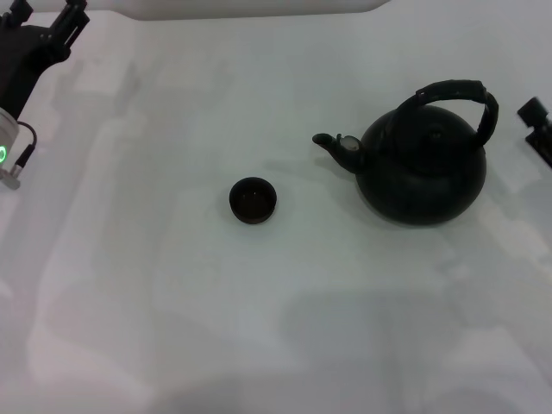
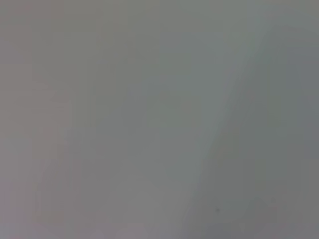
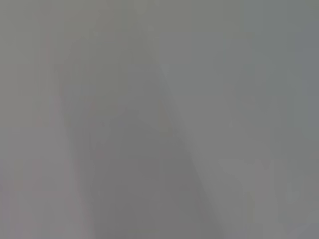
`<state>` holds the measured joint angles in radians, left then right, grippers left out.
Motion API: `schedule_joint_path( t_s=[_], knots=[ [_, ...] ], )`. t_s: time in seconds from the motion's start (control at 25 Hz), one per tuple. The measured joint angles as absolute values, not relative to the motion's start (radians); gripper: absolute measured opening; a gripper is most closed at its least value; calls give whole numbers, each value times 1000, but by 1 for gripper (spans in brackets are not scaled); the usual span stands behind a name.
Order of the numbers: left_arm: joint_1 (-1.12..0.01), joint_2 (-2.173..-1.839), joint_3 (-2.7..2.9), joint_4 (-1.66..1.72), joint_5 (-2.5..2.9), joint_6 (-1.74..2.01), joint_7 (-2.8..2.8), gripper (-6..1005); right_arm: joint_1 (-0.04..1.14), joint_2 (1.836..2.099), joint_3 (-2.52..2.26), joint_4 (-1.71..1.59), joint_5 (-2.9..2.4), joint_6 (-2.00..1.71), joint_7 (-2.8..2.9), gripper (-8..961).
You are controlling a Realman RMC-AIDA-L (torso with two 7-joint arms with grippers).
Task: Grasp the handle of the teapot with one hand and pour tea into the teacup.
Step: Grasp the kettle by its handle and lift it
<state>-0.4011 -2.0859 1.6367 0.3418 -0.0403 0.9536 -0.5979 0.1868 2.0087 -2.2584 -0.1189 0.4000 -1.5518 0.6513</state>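
Teapot [image 1: 423,164], teacup [image 1: 254,200] apart, seemingly unlabelled

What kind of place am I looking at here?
Probably a robot test bench set up as a tea table: a plain white table holding only a black teapot and small teacup, with robot arms at both edges.

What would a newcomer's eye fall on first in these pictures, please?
First the teapot, big and matte black, standing on the white table right of centre, its arched handle up and its spout pointing at the teacup near the middle. The left gripper and right gripper sit at the far edges, touching nothing.
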Motion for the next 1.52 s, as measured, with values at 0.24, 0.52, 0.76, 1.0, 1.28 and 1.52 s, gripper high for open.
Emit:
schedule_joint_path(
  t_s=[0.24,0.52,0.76,1.0,1.28,1.52],
  knots=[
    [-397,-2086,1658,338,-42,954,-601,878,215,2013,-2262,-124,337,-1447,651,871],
    [-393,-2086,1658,337,-43,954,-607,878,252,2016,-2255,-133,334,-1382,646,871],
    [-397,-2088,1657,339,-43,956,-627,875,275,2016,-2248,-144,337,-1348,644,871],
    [-401,-2087,1657,334,-43,956,-627,872,276,2016,-2249,-157,336,-1307,642,871],
    [-400,-2086,1657,334,-45,956,-627,872,273,2018,-2254,-160,336,-1297,642,777],
    [-401,-2085,1654,334,-45,956,-628,872,272,2019,-2249,-165,337,-1294,648,615]
  ],
)
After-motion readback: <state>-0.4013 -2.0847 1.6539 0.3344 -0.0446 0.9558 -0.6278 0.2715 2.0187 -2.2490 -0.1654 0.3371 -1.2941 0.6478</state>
